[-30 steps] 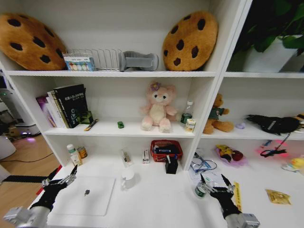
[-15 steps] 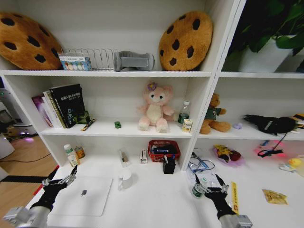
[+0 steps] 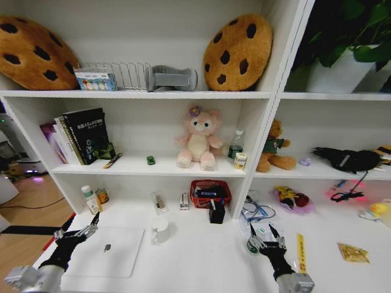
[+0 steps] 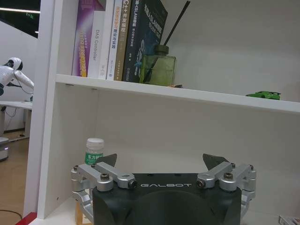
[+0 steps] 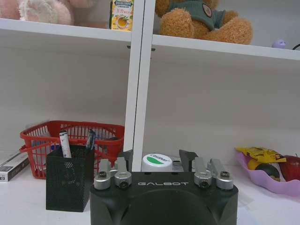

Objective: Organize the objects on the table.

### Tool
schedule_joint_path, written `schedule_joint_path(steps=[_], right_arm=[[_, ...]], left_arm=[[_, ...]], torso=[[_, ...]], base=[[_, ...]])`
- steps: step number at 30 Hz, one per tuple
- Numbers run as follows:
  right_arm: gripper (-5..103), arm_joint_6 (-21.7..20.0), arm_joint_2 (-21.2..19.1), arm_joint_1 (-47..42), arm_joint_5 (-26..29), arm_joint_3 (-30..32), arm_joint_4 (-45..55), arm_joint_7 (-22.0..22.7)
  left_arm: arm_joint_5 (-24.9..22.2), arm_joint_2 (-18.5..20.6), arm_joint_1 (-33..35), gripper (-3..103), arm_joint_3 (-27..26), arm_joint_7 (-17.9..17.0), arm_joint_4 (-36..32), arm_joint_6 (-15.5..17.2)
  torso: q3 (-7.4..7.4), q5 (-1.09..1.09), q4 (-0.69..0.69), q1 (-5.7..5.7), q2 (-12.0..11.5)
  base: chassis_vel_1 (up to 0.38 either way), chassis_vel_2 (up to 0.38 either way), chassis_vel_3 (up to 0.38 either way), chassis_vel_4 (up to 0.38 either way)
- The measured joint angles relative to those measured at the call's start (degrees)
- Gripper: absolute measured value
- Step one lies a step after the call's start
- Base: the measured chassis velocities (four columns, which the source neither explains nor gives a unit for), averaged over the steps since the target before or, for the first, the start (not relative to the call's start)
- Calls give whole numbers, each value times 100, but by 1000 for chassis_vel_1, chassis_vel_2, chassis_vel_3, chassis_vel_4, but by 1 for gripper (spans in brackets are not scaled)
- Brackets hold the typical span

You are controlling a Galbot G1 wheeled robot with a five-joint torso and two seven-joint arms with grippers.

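Right pincer (image 3: 261,235) sits low over the white counter (image 3: 201,256), jaws spread and empty, lined up on the small green-and-white capped bottle (image 3: 253,245) just ahead of it. In the right wrist view the bottle's white cap (image 5: 157,162) sits in the gap between the two fingertips (image 5: 125,157), not touched. Likely the setup for a grasp, judging from the alignment. Bottle's body is hidden behind the pincer housing in that view, so its label can't be read.

Left pincer (image 3: 78,229) hovers at the counter's left edge beside the slim silver closed laptop (image 3: 107,250), also spread wide and holding nothing. It looks parked. In the left wrist view its fingertips (image 4: 106,160) point at the shelf wall, with a small white bottle with a green label (image 4: 94,150) just behind.

Other task clutter:
- Thumb-sized green toy car (image 3: 150,160) sits on the middle shelf, well apart from both pincers.
- Thin dark marker pen (image 3: 113,160) lies on the same shelf near the upright books (image 3: 79,135).
- Black mesh pen cup (image 5: 69,178) stands in front of the red wire basket (image 5: 75,140), touching or just beside it, can't tell which.

Basket contents are too jumbled to name. Laptop's near edge is partly covered by the left arm.
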Motion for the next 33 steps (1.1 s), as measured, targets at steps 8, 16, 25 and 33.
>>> schedule_joint_path(steps=[8,16,25,33], right_arm=[[29,-32,-16,-39,69,25,21,16],[29,-70,22,-140,118,78,209,54],[29,10,305,-1024,26,222,876,150],[29,566,800,-2202,-519,161,1552,439]], left_arm=[[0,0,0,100,0,0,0,0],[0,0,0,100,0,0,0,0],[0,0,0,100,0,0,0,0],[0,0,0,100,0,0,0,0]], torso=[[0,0,0,0,0],[0,1,0,0,0],[0,0,0,0,0],[0,-1,-1,-2,0]], base=[[0,0,0,0],[0,0,0,0],[0,0,0,0],[0,0,0,0]])
